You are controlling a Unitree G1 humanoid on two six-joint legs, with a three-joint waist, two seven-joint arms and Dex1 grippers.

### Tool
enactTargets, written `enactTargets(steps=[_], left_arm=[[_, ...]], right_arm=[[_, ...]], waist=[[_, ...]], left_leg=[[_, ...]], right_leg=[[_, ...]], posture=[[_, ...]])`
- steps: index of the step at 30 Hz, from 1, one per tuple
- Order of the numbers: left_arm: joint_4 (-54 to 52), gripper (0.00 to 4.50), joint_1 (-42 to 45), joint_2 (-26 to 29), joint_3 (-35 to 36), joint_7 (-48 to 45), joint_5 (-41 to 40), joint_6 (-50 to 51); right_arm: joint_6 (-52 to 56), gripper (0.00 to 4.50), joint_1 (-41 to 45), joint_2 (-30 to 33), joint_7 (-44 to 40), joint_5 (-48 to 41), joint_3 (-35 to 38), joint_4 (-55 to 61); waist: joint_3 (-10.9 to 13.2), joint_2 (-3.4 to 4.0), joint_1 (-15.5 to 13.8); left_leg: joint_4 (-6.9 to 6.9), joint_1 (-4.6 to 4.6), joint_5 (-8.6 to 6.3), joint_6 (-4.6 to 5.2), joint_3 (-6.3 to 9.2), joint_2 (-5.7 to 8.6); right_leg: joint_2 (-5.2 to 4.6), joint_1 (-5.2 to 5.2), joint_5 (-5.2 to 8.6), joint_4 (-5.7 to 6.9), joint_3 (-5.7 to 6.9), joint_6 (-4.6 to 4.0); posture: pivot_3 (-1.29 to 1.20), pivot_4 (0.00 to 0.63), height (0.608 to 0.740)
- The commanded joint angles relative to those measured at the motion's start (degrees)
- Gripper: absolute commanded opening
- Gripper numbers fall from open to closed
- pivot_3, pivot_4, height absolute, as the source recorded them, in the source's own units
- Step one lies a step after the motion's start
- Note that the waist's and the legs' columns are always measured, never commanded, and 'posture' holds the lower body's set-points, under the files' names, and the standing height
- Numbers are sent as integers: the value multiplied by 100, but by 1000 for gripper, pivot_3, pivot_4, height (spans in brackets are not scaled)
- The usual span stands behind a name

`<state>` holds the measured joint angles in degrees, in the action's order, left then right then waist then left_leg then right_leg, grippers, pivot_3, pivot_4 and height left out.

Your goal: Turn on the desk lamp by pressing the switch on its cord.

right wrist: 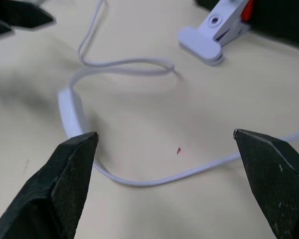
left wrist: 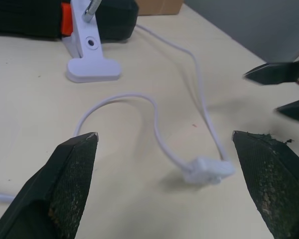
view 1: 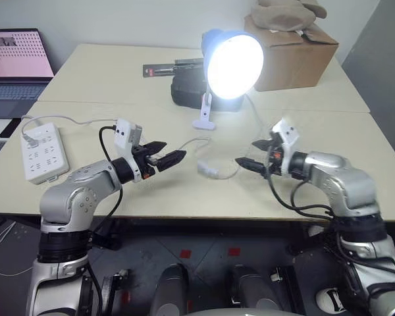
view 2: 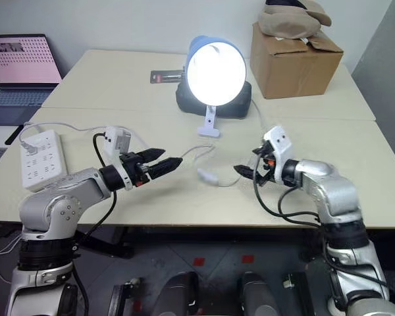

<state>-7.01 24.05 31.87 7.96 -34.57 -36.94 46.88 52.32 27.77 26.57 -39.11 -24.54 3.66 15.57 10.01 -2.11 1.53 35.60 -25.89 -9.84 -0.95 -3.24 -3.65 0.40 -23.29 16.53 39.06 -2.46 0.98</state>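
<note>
power strip (view 1: 42, 151), laptop (view 1: 16, 62), cardboard box (view 1: 296, 56), black bag (view 1: 187, 92)

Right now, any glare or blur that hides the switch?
Both eye views: the lit desk lamp blows out to white, but the glare stays off the switch. Left wrist view: switch soft but readable; the right gripper is motion-blurred. Right wrist view: switch sharp enough.

The lit lamp (view 1: 232, 64) glares white, washing out its bulb and brightening the table (view 1: 118, 79) in front, while the wrist views show soft shadows and blurred far fingertips.
</note>
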Motion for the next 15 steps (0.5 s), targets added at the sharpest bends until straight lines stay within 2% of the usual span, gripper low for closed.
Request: enactTargets(steps=[1, 4, 6, 9, 15], left_arm=[[-112, 4500, -39, 51, -3, 113, 332, -321], [134, 4500, -29, 121, 5, 276, 726, -600], [286, 4500, -6, 187, -72, 310, 1007, -832], [448, 4500, -42, 317, -188, 263, 1416, -1255], [817, 4500, 110, 136, -91, 377, 1621, -1546]], right_arm=[[431, 4494, -413, -180, 529, -456, 566, 999], [-386, 4494, -1463, -184, 1207, 427, 311, 1174], [-933, 4494, -1824, -126, 1447, 904, 8, 1161], [-1348, 4494, -2029, -426, 1885, 1163, -28, 1135], [-1872, 4494, -2155, -670, 2371, 1500, 97, 971]], waist=[[0, 0, 20], [-7, -6, 15], [-5, -3, 6], [-3, 0, 37], [-4, -1, 13]], left_leg=[[1, 2, 0, 0, -1, -1], [0, 6, 0, 0, 1, -3], [1, 6, 0, 0, 0, 0], [6, 6, 2, 4, -17, 5], [13, 11, 6, 10, -15, -1]], right_leg=[[1, 0, 2, 1, -1, 4], [1, 3, 5, 1, -1, 8], [1, 5, 8, -1, -2, 12], [0, -2, 5, -1, -4, 27], [0, 2, -8, 0, -1, 34]], posture=[[0, 150, 740], [0, 150, 740], [0, 150, 740], [0, 150, 740], [0, 150, 740]])
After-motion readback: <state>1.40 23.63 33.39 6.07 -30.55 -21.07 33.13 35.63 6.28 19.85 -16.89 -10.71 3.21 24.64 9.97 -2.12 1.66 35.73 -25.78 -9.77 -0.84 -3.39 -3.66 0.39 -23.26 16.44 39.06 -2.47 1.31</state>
